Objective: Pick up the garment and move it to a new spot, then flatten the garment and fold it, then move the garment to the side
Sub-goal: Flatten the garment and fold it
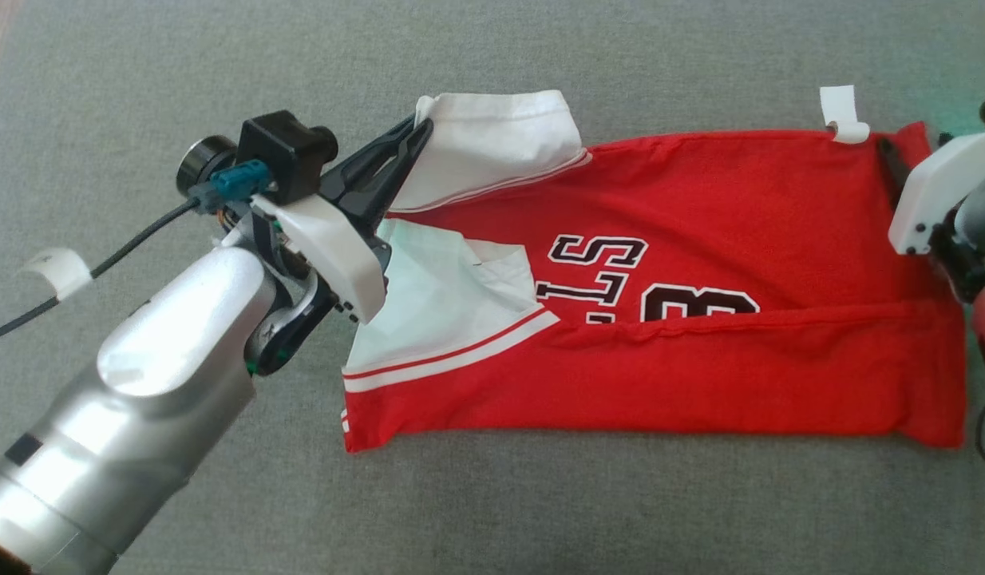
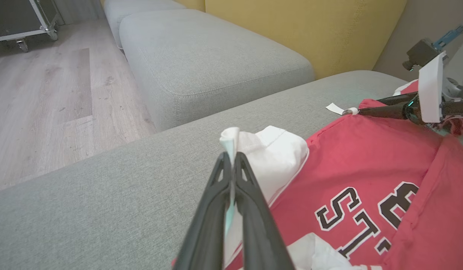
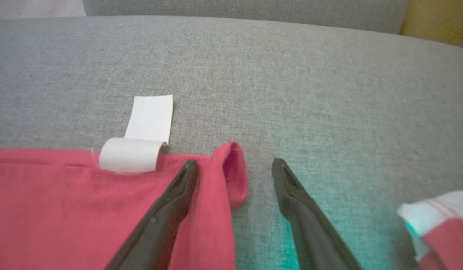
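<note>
The garment (image 1: 700, 319) is a red jersey with white sleeves and black-and-white lettering, lying lengthwise on the grey cushion (image 1: 540, 511). My left gripper (image 1: 419, 126) is shut on the edge of the upper white sleeve (image 1: 492, 136), lifting it a little; in the left wrist view the fingers (image 2: 216, 187) pinch that sleeve (image 2: 276, 157). My right gripper (image 3: 235, 165) stands open at the garment's far right corner, with the curled red hem (image 3: 231, 176) between its fingers. From the left wrist camera the right gripper (image 2: 370, 106) rests low over the red cloth (image 2: 366, 161).
A white label (image 1: 842, 116) sticks up at the garment's top edge, beside my right fingers (image 3: 167, 202). A curl of white tape (image 1: 57, 270) and a black cable (image 1: 117, 247) lie at the left. A second grey cushion (image 2: 201, 56), a yellow backrest (image 2: 310, 26) and wooden floor (image 2: 47, 93) lie beyond.
</note>
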